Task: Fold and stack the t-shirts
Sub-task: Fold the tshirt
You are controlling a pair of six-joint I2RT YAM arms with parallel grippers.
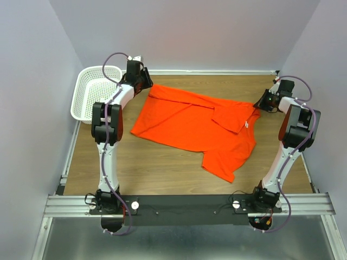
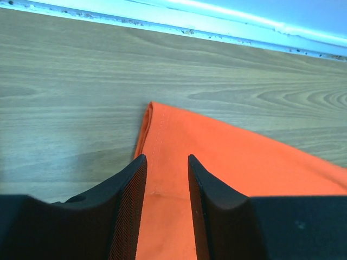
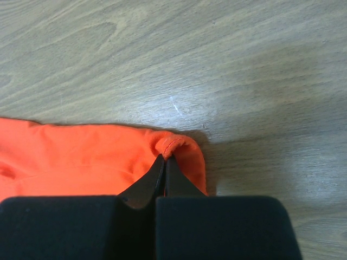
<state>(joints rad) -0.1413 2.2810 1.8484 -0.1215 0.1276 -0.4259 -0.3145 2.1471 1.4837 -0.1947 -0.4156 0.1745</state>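
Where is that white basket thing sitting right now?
Seen from above, the white basket sits at the far left corner of the table, against the left wall, just left of the left pincer and the orange t-shirt.

Two white-shelled YAM arms, the left arm (image 1: pixel 106 142) at 8 o'clock and the right arm (image 1: pixel 290 142) at 4 o'clock of the overhead view, have black joint housings (image 1: pixel 101 116). Grey-purple cables (image 1: pixel 115 58) run along each arm. The left gripper (image 2: pixel 165 162) has black fingers with finely cross-hatched pads (image 2: pixel 133 216). The right gripper (image 3: pixel 162 162) tapers to thin black tips.
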